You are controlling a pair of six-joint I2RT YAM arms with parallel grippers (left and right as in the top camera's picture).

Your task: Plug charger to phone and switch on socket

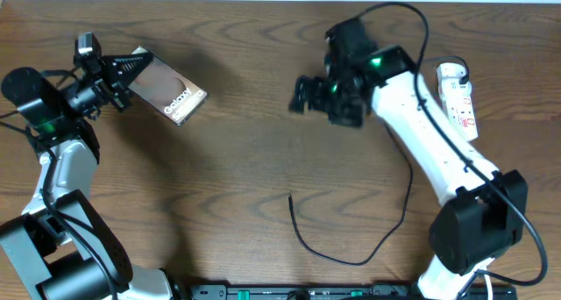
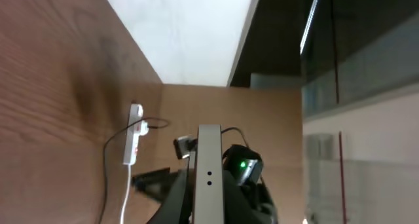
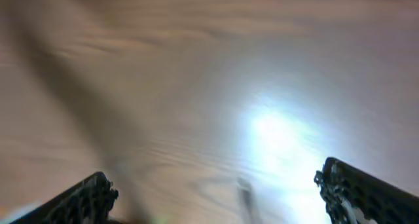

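Currently: phone gripped at left, socket at far right.
Left hand point(image 1: 133, 70) clamps one end of the phone point(image 1: 171, 91); charger point(image 1: 292, 208) cable lies loose on counter point(image 1: 237, 151); right hand point(image 1: 302, 96), blurred, spread wide, empty; socket point(image 1: 458, 98) beyond.

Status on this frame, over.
Left gripper shut on phone, held tilted. Right gripper open, empty, above table. Charger tip loose on table, not in phone. Nothing blocking the tip.
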